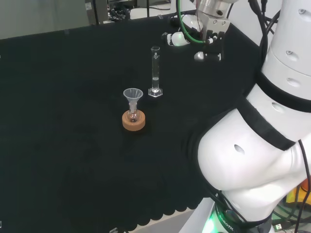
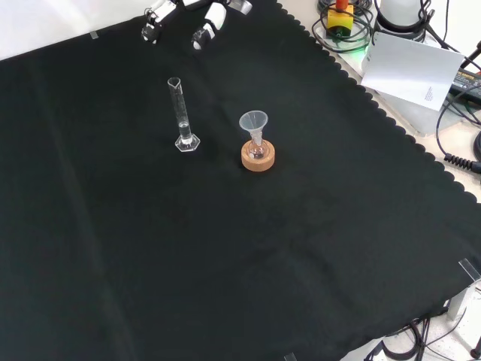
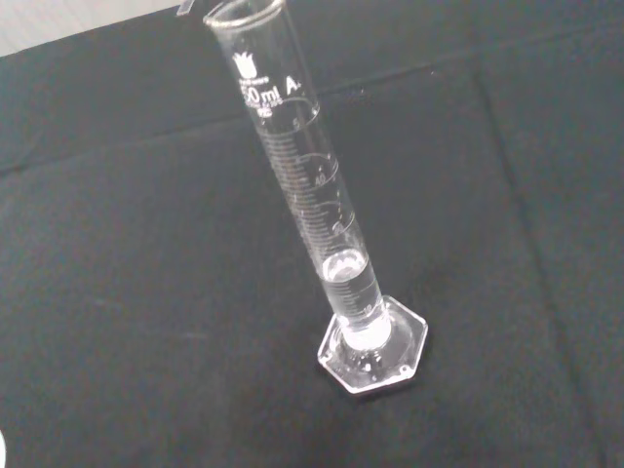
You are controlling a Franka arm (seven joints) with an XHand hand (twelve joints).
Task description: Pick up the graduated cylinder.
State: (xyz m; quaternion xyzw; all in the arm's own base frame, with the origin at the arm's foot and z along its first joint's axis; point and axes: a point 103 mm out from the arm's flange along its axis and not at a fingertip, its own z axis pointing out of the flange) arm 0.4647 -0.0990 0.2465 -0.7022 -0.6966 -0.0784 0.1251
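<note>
Black cloth carries the upright graduated cylinder, well apart from the spread, empty hand.

The bench is covered with a black cloth whose near edge in the head view is cut in scallops. Two things stand directly on it. A clear graduated cylinder stands upright on its hexagonal foot, with a little clear liquid at the bottom, as the wrist view shows. Just beside it, apart and not touching, a cork ring lies flat on the cloth and carries a small flask with a clear funnel in its neck. In the front view the cylinder stands left of the ring.
</note>
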